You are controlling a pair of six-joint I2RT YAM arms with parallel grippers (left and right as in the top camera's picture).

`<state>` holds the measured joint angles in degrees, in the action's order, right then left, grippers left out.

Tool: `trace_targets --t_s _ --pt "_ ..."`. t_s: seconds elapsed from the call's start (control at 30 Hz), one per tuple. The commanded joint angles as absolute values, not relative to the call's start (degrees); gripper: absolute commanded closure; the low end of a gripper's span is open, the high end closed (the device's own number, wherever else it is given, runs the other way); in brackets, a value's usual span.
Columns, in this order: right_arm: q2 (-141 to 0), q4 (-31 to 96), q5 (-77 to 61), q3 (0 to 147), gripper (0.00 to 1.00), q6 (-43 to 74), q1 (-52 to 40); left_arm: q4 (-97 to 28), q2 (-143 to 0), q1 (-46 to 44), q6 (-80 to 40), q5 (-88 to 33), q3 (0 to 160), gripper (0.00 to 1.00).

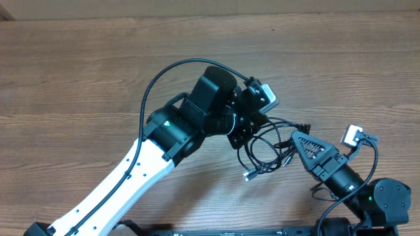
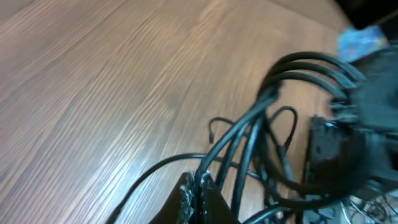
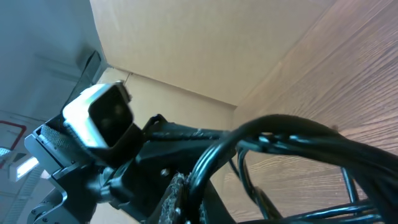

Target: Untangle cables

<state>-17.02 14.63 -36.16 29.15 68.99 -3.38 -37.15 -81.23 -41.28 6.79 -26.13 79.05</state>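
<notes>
- left arm [image 1: 151, 154] stretches diagonally over the table [image 1: 65, 65], left jaws clamped on the cables [image 1: 266, 157].
- right arm [image 1: 348, 180] sits low (aimed toward the left one), right jaws pinching the same cables.

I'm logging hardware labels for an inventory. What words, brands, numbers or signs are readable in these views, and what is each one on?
No text can be read in any view.
Red-edged panel in the background of the right wrist view: too blurred to read.
Cables, white camera housing, wooden table: no lettering shows.
</notes>
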Motion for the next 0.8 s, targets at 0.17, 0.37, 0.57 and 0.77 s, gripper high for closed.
trace_targets --t_s 0.17,0.37,0.57,0.77 --pt "-16.75 13.3 -37.15 30.06 0.96 65.65 -3.25 -43.4 -81.06 -35.77 -2.17 -15.9 80.36 0.96" --pt "-16.75 13.26 -36.93 30.06 0.96 65.47 -3.25 -45.93 -81.06 -30.63 -3.77 -19.84 80.36 0.96" --pt "-16.75 13.19 -36.91 30.06 0.96 64.42 -3.25 -46.04 -81.06 -30.17 0.78 -25.98 80.36 0.96" --pt "-16.75 13.21 -36.91 30.06 0.96 64.18 -3.25 -45.6 -81.06 -30.17 4.99 -31.59 80.36 0.96"
